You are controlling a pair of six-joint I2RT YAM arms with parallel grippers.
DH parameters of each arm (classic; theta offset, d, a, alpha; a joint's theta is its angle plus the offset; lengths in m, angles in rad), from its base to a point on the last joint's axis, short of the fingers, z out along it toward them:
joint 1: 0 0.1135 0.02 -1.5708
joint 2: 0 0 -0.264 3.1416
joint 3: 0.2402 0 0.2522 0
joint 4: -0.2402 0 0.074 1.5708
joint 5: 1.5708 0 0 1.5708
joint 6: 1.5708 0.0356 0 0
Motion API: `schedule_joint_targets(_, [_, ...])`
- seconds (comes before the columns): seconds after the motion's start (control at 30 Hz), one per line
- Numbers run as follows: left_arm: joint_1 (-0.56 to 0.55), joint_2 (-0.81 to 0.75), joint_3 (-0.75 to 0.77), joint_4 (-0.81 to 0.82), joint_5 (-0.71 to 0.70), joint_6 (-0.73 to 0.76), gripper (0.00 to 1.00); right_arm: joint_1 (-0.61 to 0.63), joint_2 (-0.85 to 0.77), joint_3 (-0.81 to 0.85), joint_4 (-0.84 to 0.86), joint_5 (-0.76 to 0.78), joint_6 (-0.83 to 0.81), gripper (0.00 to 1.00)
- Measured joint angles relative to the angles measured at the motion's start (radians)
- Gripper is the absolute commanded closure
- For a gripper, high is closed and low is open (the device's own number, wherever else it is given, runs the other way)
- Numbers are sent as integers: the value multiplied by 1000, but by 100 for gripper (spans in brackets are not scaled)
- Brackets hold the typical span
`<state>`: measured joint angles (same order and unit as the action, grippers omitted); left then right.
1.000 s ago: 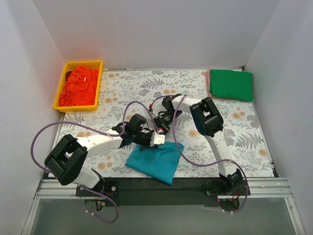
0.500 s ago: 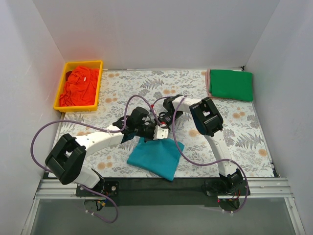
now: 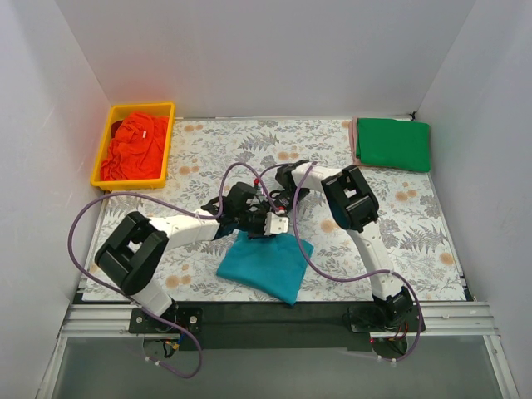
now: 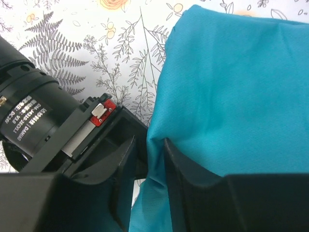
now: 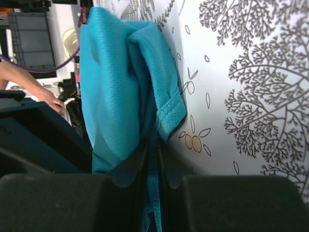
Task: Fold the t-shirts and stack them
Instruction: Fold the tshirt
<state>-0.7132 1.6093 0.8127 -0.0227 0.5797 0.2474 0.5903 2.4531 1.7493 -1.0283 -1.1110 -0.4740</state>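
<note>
The teal-blue t-shirt (image 3: 264, 264) lies bunched on the floral sheet near the front, its far edge lifted. My left gripper (image 3: 249, 218) and right gripper (image 3: 279, 219) meet at that edge, close together. In the left wrist view the gripper (image 4: 153, 159) is opening, with teal cloth (image 4: 231, 87) loose between its fingers. In the right wrist view the gripper (image 5: 153, 174) is shut on a thin fold of the shirt (image 5: 116, 87), with a hemmed sleeve hanging beside it. The green t-shirt (image 3: 392, 144) lies folded at the back right. The orange-red t-shirt (image 3: 135, 145) is crumpled in the bin.
The yellow bin (image 3: 100, 154) stands at the back left. A pinkish edge (image 3: 355, 141) shows under the green shirt. The grey floral sheet (image 3: 216, 141) covers the table. White walls close in three sides. The right arm's black wrist (image 4: 34, 121) sits just beside my left fingers.
My left gripper has moved right and farther back, up to the right gripper, taking the teal shirt's edge with it. The shirt has drawn into a more compact shape. The right arm has barely moved.
</note>
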Motion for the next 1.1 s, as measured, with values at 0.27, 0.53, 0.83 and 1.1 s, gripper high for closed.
schedule_joint_targets(0.27, [10, -80, -1, -33, 5, -97, 61, 1, -53, 114, -50, 251, 3, 63])
schedule_joint_targets(0.53, [153, -284, 35, -117, 102, -409, 58, -46, -85, 259, -9, 521, -28, 51])
schedule_joint_targets(0.83, [397, -91, 114, -211, 202, -700, 45, -206, -389, -129, -25, 463, -53, 45])
schedule_joint_targets(1.1, [423, 96, 149, -261, 255, -785, 44, -169, -450, -355, -45, 357, -73, 41])
